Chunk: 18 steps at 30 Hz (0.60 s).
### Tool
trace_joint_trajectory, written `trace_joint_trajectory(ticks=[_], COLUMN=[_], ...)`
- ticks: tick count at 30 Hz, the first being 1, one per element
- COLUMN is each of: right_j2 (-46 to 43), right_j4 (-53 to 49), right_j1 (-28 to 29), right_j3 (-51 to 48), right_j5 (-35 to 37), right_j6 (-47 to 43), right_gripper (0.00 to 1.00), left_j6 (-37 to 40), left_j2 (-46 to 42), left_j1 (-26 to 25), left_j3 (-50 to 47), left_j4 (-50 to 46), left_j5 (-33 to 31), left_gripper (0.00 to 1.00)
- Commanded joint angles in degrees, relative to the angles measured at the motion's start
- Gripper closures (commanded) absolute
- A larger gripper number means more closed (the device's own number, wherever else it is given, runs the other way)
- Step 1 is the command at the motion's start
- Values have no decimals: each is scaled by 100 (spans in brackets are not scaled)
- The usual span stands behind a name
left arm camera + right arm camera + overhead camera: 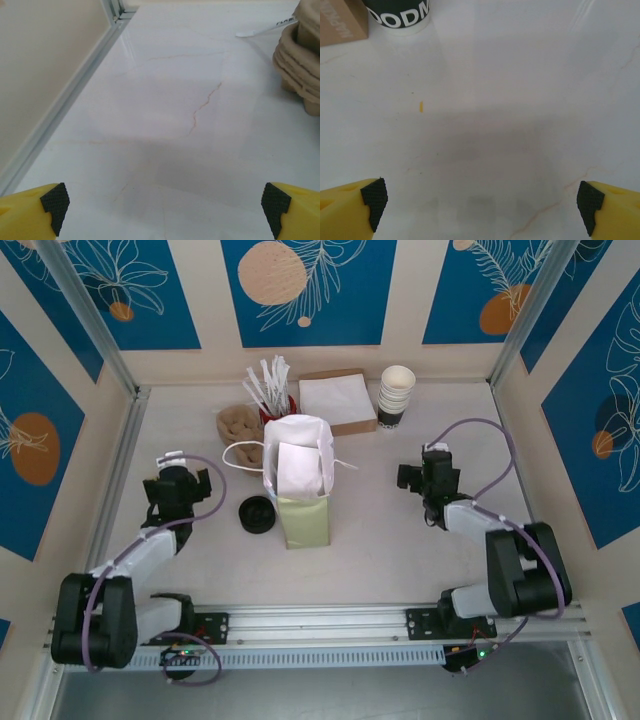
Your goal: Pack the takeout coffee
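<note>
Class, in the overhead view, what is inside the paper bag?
A white paper sheet shows in the mouth of the paper bag; whatever lies beneath it is covered.

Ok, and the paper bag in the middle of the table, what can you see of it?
The paper bag stands upright mid-table, mouth open upward. Its outer wall looks like pale olive-green paper, the inside white. Thin white handles loop out left and right of the mouth. Something flat and white shows inside; what it is I cannot tell. It rests on the table; a loose black lid lies just left, seemingly apart.
</note>
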Motion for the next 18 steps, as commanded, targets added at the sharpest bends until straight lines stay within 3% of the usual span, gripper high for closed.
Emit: trace_joint_trajectory(ticks=[1, 9, 17, 18], right_j2=[338, 459, 624, 569], right_j4=[1623, 2102, 3318, 3105], right_j1=[-24, -234, -938, -920], right_j3=[-78, -277, -930, -878], right_j5=[22, -685, -2379, -2434], right_j6=[-526, -595, -318, -386], right_gripper=[1, 0, 1, 1], left_j6=[-17, 198, 268, 300], left_j2=[266, 1027, 1440, 1454], left_j1=[199, 201, 172, 162], left_j3=[-149, -34, -285, -310], left_j4=[1120, 1606, 2575, 2649], left_j5=[548, 910, 1392, 1432], left_gripper=[0, 0, 0, 0])
